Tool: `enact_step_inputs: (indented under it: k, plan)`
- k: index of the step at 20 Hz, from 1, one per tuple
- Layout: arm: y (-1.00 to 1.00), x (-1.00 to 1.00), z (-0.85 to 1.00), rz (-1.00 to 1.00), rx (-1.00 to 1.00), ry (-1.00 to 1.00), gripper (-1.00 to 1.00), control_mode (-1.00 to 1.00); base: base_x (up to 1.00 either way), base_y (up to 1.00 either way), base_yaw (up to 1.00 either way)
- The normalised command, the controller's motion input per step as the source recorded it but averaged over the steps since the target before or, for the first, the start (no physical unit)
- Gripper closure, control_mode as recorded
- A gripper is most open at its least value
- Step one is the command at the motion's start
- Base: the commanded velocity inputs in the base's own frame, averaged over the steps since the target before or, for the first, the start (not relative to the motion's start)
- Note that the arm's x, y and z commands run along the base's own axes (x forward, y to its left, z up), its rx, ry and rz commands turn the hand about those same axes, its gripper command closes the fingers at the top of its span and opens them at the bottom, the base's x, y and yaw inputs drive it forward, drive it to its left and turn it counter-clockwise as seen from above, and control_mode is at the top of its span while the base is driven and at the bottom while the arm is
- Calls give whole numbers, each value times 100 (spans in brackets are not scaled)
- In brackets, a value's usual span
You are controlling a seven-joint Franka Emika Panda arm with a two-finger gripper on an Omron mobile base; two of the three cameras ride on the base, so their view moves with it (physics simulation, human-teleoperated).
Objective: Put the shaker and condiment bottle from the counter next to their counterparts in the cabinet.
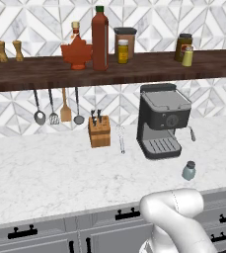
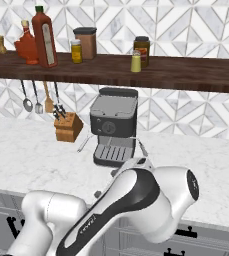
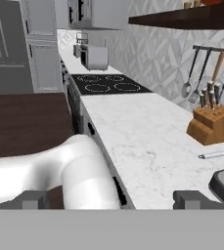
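The counter (image 1: 45,173) carries a coffee machine (image 1: 161,121) at the back. Left of the machine lies a whisk (image 1: 121,139), and further left stands a knife block (image 1: 99,130). The shaker (image 1: 188,170) sits just in front of the machine, to its right.

Above the machine, the cabinet (image 1: 134,71) holds the condiment bottle (image 1: 99,39) touching the maple-leaf bottle (image 1: 76,49), with two mills (image 1: 10,50) far left.

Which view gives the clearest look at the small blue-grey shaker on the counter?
The left base view: the shaker stands upright and unblocked on the counter, right of the coffee machine. In the right base view, the arm covers the counter in front of that machine. The hand view faces the knife block and stovetop.
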Motion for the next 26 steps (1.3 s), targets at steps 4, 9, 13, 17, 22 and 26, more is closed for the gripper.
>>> enact_step_inputs:
  k: [4, 9, 13, 17, 22, 26]
  plan:
    - [-4, 57, -1, 0, 3, 13, -100, -100, 0, 0, 0]
    - [-8, 12, -25, 0, 0, 12, -100, -100, 0, 0, 0]
    - [-22, 0, -48, 0, 0, 6, -100, -100, 0, 0, 0]
    - [-7, 8, -23, 0, 0, 0, -100, -100, 0, 0, 0]
    - [0, 22, -12, 0, 0, 0, -100, -100, 0, 0, 0]
    - [-2, 20, -6, 0, 0, 0, -100, -100, 0, 0, 0]
